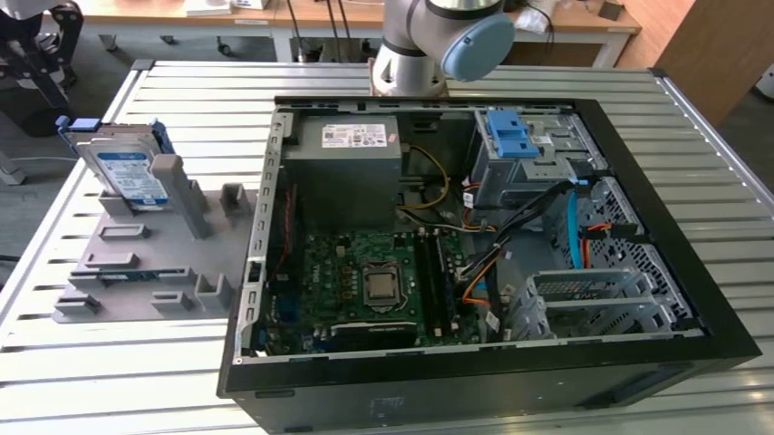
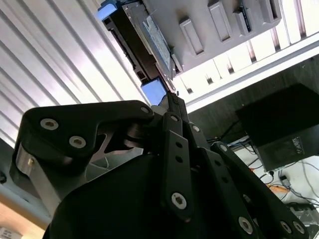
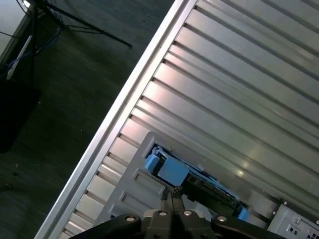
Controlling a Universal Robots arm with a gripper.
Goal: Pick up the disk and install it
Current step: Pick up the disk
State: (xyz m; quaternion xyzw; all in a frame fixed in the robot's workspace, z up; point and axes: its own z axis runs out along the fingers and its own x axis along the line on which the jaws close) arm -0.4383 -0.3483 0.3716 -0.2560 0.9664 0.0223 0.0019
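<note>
1. On the grey holder [image 1: 145,263], exterior view: the disk [image 1: 127,172] stands on edge in a slot at the holder's end nearer the arm [image 1: 423,45], label facing out. The open computer case [image 1: 484,372] lies just beside the holder, on the exterior view's right. Its drive bay with the blue latch [image 1: 514,145] is well apart from the holder. Judged from this, nothing is done: the disk is not lifted and not installed. The arm runs out of the picture upward.
2. Second wrist view: the gripper [image 2: 172,99] has its fingertips drawn together with nothing between them. It hangs over the holder [image 2: 209,25], tips pointing at the disk [image 2: 152,37]. Whether the tips touch the disk's blue carrier, I cannot tell.
3. First wrist view: the gripper [image 3: 172,194] again shows tips together, just beside the blue end of the disk [image 3: 172,172] in the holder [image 3: 134,164]. The disk appears edge-on, its label is hidden, and its near part is covered by the gripper body.
</note>
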